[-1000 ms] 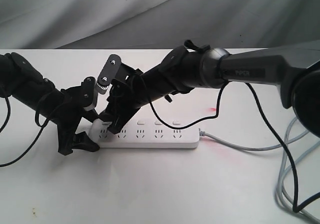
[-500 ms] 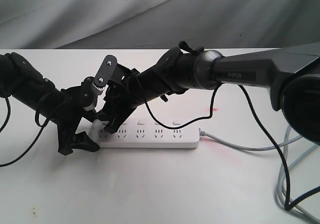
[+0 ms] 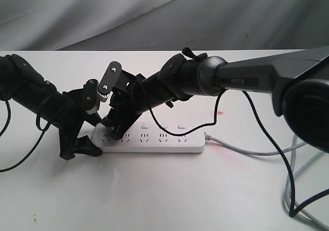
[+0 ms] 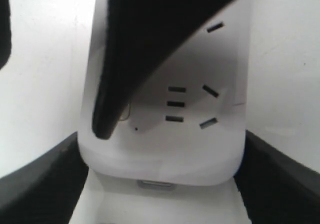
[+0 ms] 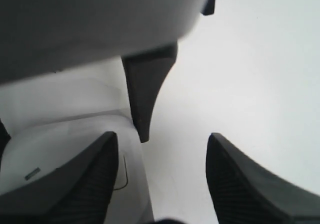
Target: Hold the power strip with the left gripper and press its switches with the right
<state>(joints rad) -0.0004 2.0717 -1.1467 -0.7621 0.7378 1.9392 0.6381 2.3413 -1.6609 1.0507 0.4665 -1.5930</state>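
Note:
The white power strip (image 3: 154, 141) lies flat on the white table. My left gripper (image 3: 95, 136) is shut on its rounded left end. In the left wrist view the two black jaws press both sides of the power strip (image 4: 165, 159). My right gripper (image 3: 114, 128) reaches across to that same end and is open, holding nothing. One of its fingertips (image 4: 102, 126) comes down at the end switch (image 5: 121, 171); whether it presses I cannot tell. The other fingertip (image 5: 240, 174) hangs over bare table. Three more switches (image 3: 163, 125) show in a row.
The strip's grey cable (image 3: 247, 149) runs right across the table to the edge. Black arm cables (image 3: 280, 154) loop at the right. A small red light spot (image 3: 218, 112) lies behind the strip. Grey cloth (image 3: 154, 15) hangs behind the table.
My right gripper has shifted slightly left and lower over the strip's left end. The left gripper and the strip have not moved.

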